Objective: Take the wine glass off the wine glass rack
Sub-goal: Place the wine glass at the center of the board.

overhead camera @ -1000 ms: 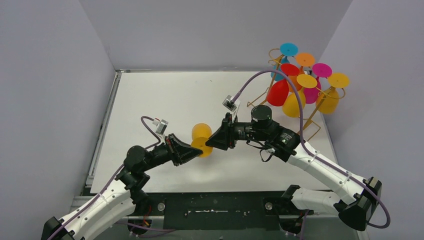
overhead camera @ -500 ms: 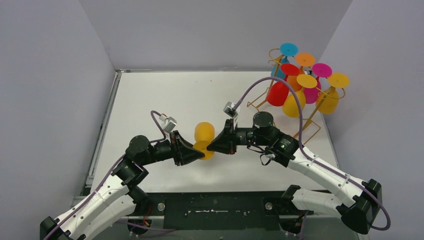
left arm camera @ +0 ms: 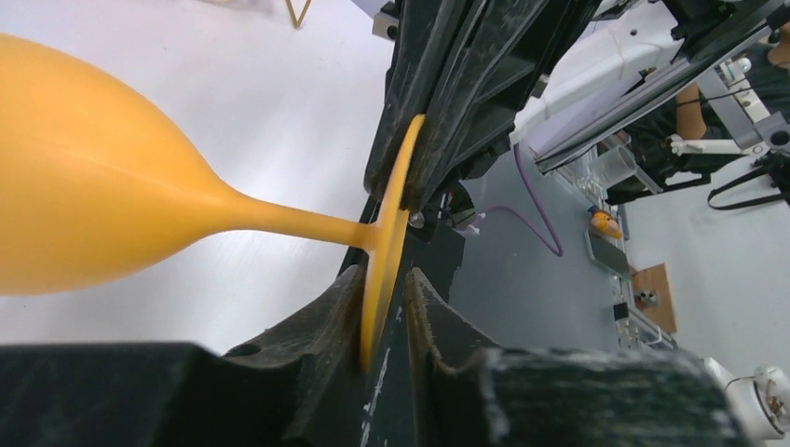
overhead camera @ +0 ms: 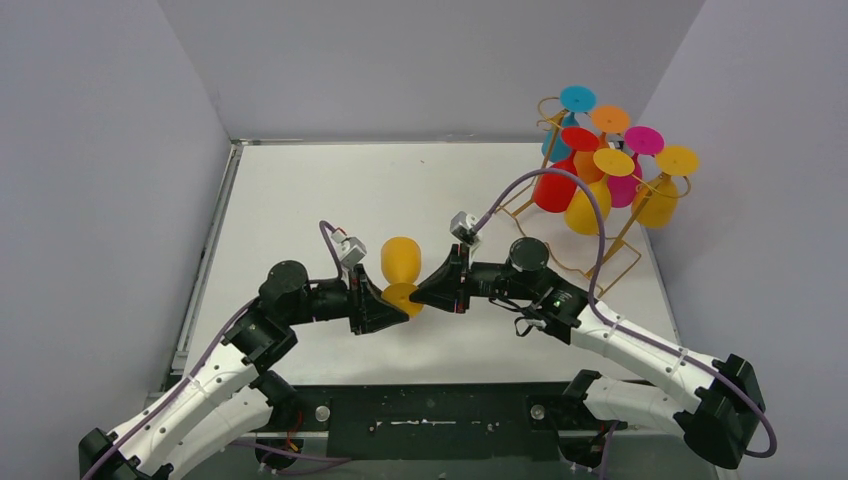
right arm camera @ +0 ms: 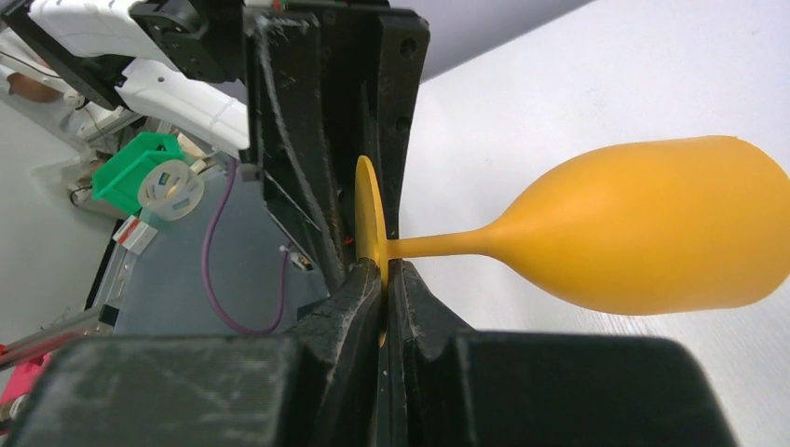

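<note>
An orange-yellow wine glass (overhead camera: 400,258) hangs in the air above mid-table, lying on its side, its bowl pointing to the far side. My right gripper (overhead camera: 420,292) is shut on the edge of its round foot (right arm camera: 369,219). My left gripper (overhead camera: 393,305) comes from the opposite side, its jaws astride the foot's other edge (left arm camera: 384,251). One left finger touches the foot and a small gap shows at the other. The gold wire wine glass rack (overhead camera: 627,226) stands at the far right. The bowl takes up one side of the left wrist view (left arm camera: 84,177) and the right wrist view (right arm camera: 652,228).
The rack holds several coloured glasses upside down, among them red (overhead camera: 555,185), yellow (overhead camera: 585,208) and pink (overhead camera: 625,185). Grey walls enclose the white table (overhead camera: 330,200) on three sides. A purple cable (overhead camera: 560,180) arcs from the right wrist towards the rack.
The left gripper has moved slightly towards the near edge and is closing on the glass's foot. The right gripper, with the glass, has drifted slightly towards the near edge.
</note>
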{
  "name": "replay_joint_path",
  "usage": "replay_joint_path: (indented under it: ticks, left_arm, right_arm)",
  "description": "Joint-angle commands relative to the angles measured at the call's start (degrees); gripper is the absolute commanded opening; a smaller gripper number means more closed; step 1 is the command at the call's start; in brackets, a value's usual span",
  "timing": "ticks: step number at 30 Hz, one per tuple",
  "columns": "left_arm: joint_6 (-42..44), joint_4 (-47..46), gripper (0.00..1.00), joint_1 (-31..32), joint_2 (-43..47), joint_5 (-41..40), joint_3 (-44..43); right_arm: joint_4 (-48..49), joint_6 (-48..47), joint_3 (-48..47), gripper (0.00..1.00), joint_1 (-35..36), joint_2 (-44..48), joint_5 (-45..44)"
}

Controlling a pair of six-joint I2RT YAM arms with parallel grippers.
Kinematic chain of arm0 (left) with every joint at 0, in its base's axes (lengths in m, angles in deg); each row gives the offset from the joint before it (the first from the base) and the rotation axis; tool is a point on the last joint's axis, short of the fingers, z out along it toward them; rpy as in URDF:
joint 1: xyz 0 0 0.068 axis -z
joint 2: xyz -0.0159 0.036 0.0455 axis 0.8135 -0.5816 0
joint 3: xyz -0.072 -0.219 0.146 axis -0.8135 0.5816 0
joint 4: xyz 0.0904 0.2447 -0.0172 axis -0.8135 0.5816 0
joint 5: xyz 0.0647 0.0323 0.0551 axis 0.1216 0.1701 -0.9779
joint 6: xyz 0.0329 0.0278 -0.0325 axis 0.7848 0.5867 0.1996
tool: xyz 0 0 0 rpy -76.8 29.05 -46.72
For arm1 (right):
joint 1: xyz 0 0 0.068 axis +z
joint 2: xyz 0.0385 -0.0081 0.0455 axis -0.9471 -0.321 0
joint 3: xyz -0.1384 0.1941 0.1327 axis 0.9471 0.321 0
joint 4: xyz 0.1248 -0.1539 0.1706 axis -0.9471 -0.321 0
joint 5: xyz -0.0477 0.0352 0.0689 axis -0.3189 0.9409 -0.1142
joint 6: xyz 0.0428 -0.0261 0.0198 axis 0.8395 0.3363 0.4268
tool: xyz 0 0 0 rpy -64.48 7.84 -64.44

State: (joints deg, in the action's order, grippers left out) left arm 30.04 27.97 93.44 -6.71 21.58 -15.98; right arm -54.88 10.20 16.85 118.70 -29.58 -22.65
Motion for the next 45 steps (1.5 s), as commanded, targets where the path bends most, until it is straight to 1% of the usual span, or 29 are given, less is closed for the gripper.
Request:
replay_joint_path:
  ticks: [1, 2, 3, 6, 8, 9, 12, 13, 15, 17, 18, 21, 26, 29, 32, 34, 37, 40, 45]
  left_arm:
    - [3.65, 1.67, 0.12, 0.11, -0.4, 1.93, -3.32]
    - [4.06, 3.63, 0.04, 0.11, -0.51, 1.66, -3.49]
    - [4.45, 4.18, 0.0, 0.1, -0.59, 1.32, -3.49]
    - [4.56, 3.68, 0.0, 0.11, -0.04, -0.75, -2.53]
    - [4.61, 0.48, 0.0, 0.11, 1.13, -1.32, -1.35]
    - [5.32, 0.03, 0.0, 0.09, 1.84, -1.7, -0.98]
    - [9.69, 1.38, 0.0, 0.11, 4.23, -3.09, -0.6]
    - [11.44, 1.63, 0.0, 0.1, 5.3, -3.47, -0.47]
    - [15.32, 3.1, 0.0, 0.18, 7.61, -4.73, -0.23]
    - [19.71, 4.26, 0.0, 0.17, 10.22, -5.17, 0.24]
    - [22.15, 4.75, 0.0, 0.19, 11.62, -5.6, 0.62]
    - [28.57, 7.13, 0.0, 0.19, 14.42, -7.36, 1.29]
    - [37.58, 11.53, 0.0, 0.15, 13.51, -6.57, 1.02]
    - [45.36, 13.9, 0.0, 0.15, 11.17, -1.65, 1.15]
    - [52.19, 15.44, 0.0, 0.19, 9.58, 2.04, 1.73]
    - [55.96, 15.2, 0.0, 0.18, 9.7, 3.35, 2.61]
    - [59.03, 13.29, 0.0, 0.18, 10.4, 4.38, 4.35]
    - [63.2, 13.32, 0.0, 0.16, 10.97, 5.92, 5.41]
    - [67.1, 15.81, 0.0, 0.12, 10.66, 5.52, 5.93]
  right_arm:
    - [9.62, -2.96, -0.26, 0.0, 0.62, 2.08, 1.07]
    - [9.68, -3.08, -0.05, 0.0, 0.66, 2.25, 1.13]
    - [9.84, -3.18, 0.21, 0.0, 0.69, 2.43, 1.3]
    - [9.43, -3.27, 0.64, 0.0, 0.68, 2.59, 1.48]
    - [8.55, -3.24, 0.56, 0.0, 0.69, 2.91, 1.31]
    - [8.23, -3.27, 0.56, 0.03, 0.66, 3.17, 1.09]
    - [6.29, -3.69, 0.12, 0.17, 0.73, 4.28, -0.68]
    - [5.44, -3.78, -0.27, 0.27, 0.69, 4.66, -1.34]
    - [3.6, -3.89, -1.25, 0.41, 0.71, 5.27, -3.06]
    - [1.23, -3.86, -2.69, 0.58, 0.68, 5.68, -4.72]
    - [-0.07, -3.89, -3.57, 0.64, 0.66, 5.83, -5.49]
    - [-3.68, -3.9, -6.31, 0.73, 0.66, 6.11, -7.48]
    - [-5.7, -3.36, -9.02, 0.8, 0.66, 7.08, -11.24]
    - [-7.76, -3.17, -10.09, 0.85, 0.67, 7.28, -16.96]
    - [-15.1, -4.14, -14.07, 0.88, 0.59, 4.87, -22.46]
    - [-21.51, -4.83, -18.11, 0.89, 0.59, 1.98, -23.84]
    - [-28.46, -5.3, -23.44, 0.92, 0.57, -2.06, -23.55]
    - [-33.27, -5.08, -28.05, 0.93, 0.49, -5.82, -21.74]
    - [-41.19, -6.3, -35.86, 0.91, -0.25, -12.54, -13.99]
